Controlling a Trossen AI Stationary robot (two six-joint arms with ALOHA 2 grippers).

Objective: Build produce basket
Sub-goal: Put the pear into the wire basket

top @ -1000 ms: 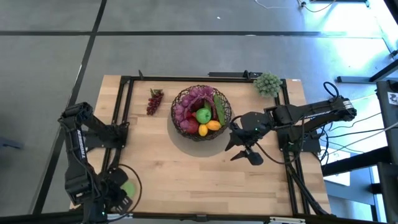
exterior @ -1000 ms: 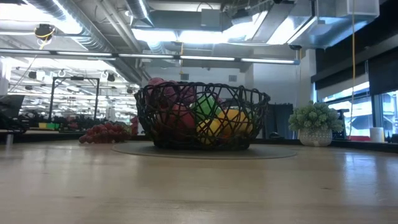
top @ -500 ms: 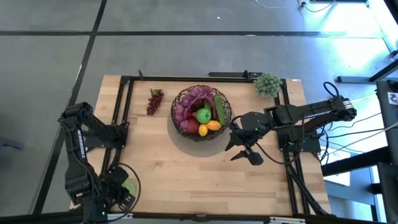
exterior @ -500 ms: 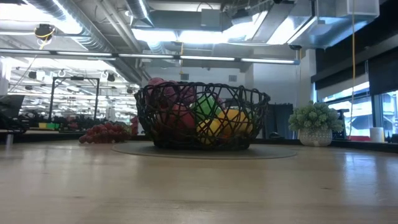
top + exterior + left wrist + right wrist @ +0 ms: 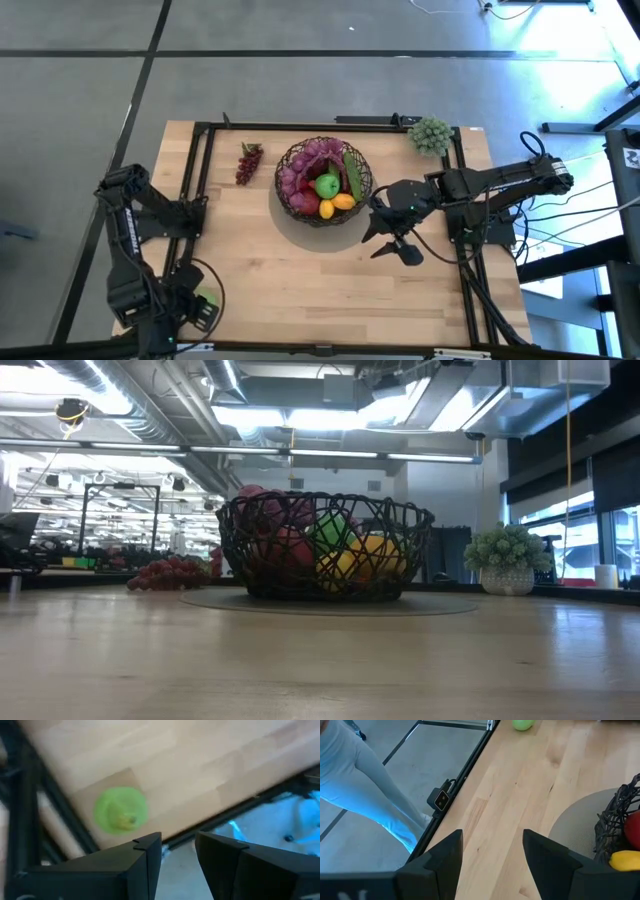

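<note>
The dark wire basket point(image 5: 323, 180) point(image 5: 325, 545) stands on a round grey mat at the table's far middle. It holds purple grapes, red apples, a green apple, a lemon point(image 5: 626, 860) and a green cucumber. A second grape bunch point(image 5: 248, 163) point(image 5: 170, 573) lies on the wood to the basket's left. A green apple point(image 5: 121, 810) point(image 5: 209, 297) rests on the table at the near left corner. My left gripper point(image 5: 178, 845) point(image 5: 190, 310) hangs above it, pointing steeply down, open by a narrow gap with nothing between its fingers. My right gripper point(image 5: 492, 845) point(image 5: 395, 245) hovers open, to the near right of the basket.
A pale green bumpy plant in a pot point(image 5: 430, 135) point(image 5: 507, 560) stands at the far right corner. Black frame rails point(image 5: 195, 190) run along the table's left, far and right sides. Bare wood lies across the near half between the two arms.
My left gripper has rolled about the line it points along while staying in place over the green apple. In the high view the apple now shows less from under it. Nothing else has moved.
</note>
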